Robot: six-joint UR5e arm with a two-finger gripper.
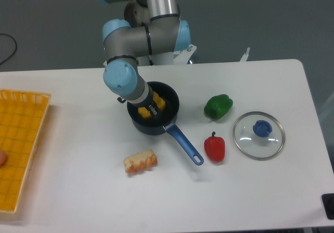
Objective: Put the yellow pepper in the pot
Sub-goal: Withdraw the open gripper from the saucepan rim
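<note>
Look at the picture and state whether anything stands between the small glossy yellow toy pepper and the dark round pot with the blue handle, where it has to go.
Nothing visible does. The small glossy yellow toy pepper already sits inside the rim of the dark round pot with the blue handle, with the two-finger gripper down in the pot around it. Whether the jaws have let go cannot be told.

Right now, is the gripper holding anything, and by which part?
Cannot be told. The gripper is down inside the pot with its fingers around the yellow pepper, but the wrist hides whether they clamp it.
</note>
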